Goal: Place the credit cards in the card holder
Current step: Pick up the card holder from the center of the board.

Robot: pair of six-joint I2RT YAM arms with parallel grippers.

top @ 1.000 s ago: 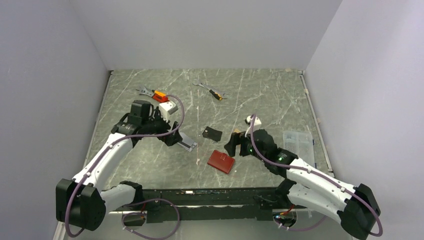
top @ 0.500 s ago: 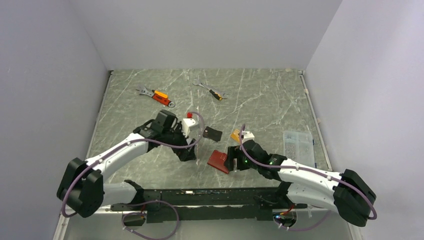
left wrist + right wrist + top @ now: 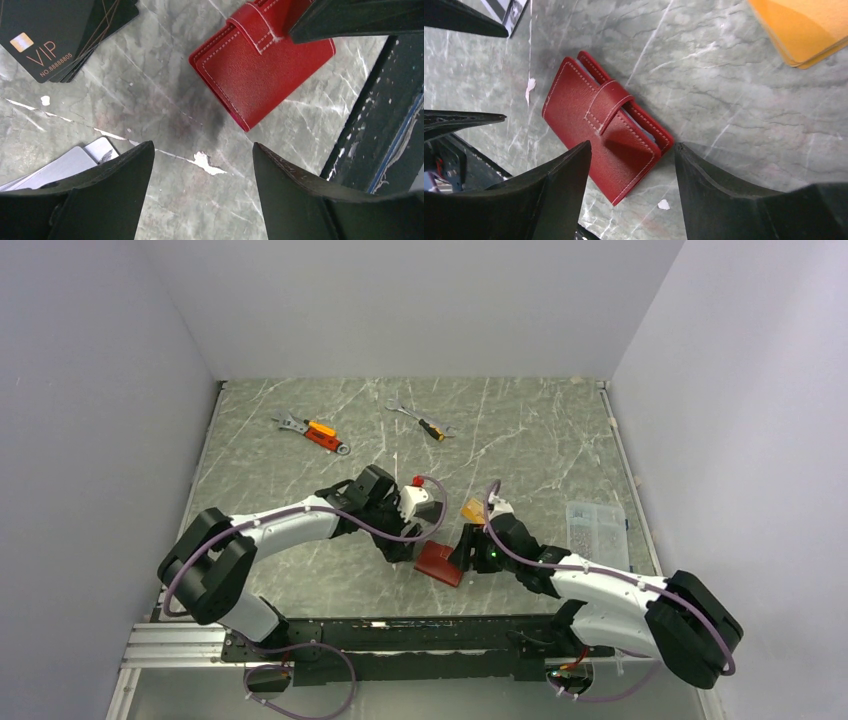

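Card holder is lying closed near the front edge of the counter. Left pincer and right pincer are hovering by it, both released. Black cards, a silver card and orange cards are lying close by, and wrenches are resting farthest back.

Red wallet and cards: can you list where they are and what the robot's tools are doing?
card holder: red, shut, tab across, flat on the table
black cards: stacked on the table, outside the holder
orange cards: on the table, outside the holder
silver card: on the table, outside the holder
left tool: open, empty
right tool: open, empty, over the holder
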